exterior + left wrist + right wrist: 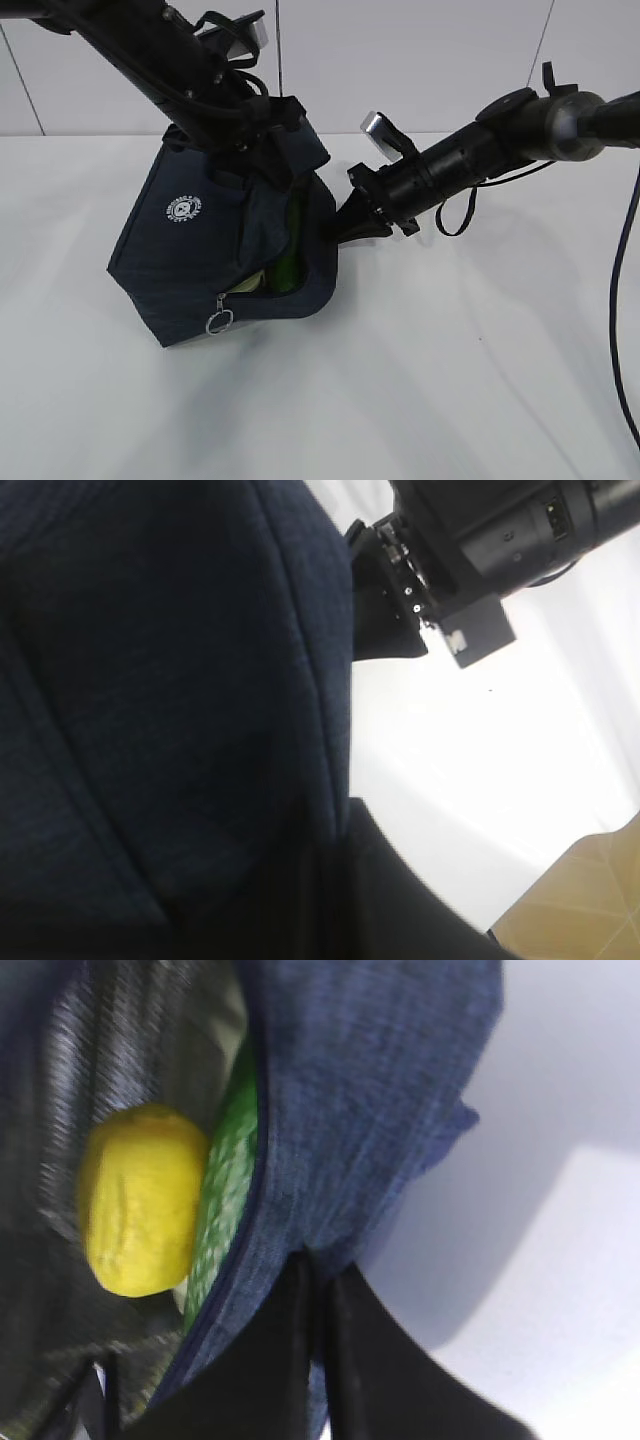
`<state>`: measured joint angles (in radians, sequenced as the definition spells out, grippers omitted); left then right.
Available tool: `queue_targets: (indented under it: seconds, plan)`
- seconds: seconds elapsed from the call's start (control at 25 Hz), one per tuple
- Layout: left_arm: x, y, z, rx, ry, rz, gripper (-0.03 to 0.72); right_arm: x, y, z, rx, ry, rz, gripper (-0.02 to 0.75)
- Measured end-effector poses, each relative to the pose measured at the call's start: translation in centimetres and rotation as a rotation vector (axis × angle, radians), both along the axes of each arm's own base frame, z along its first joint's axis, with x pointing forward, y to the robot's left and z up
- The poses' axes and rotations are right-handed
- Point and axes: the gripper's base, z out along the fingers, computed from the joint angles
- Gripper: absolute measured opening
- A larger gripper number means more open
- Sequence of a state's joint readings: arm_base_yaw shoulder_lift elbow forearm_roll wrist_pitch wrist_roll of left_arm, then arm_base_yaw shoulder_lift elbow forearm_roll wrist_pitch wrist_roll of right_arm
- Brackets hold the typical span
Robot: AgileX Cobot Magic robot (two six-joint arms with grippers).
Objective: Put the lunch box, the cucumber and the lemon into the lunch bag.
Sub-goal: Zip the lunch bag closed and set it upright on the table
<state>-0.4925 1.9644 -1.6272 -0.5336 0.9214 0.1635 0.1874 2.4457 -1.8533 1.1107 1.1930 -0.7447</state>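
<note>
A: Largest first: what does the figure show?

B: A white bench [480, 380] carries the dark navy fabric lunch bag [190, 260], tilted, left of the bench's centre. The left gripper [240, 120] sits at the edge of its opening; its fingers can be seen, and the readings have them closed, seemingly on the fabric. The right gripper [320, 1360] has its black fingers pinched narrowly on the bag's open flap edge.

A: And the contents?

B: Inside the opening lie the long dark green cucumber [225, 1190] and the small yellow oval lemon [138, 1200], touching. A pale sliver low in the mouth may be the lunch box; I cannot tell. Loading looks nearly or wholly done.

A: Any writing?

B: A small round white logo [184, 209] is on the bag's side; its text is too small to read. A metal ring pull [219, 321] hangs at the zipper's lower end.
</note>
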Motion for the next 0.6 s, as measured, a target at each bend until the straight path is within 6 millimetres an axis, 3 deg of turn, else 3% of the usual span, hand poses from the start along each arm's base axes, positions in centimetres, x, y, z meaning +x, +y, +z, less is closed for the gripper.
queue_targets:
  seconds: [0.24,0.6]
  plan:
    - [0.0,-0.1,0.1,-0.019,0.01,0.005,0.003,0.6,-0.8,1.6,0.026,-0.027,-0.031,0.01]
    - [0.2,-1.2,1.1,-0.194,0.02,0.058,0.003,1.1,-5.3,8.8,0.012,-0.126,-0.13,0.009]
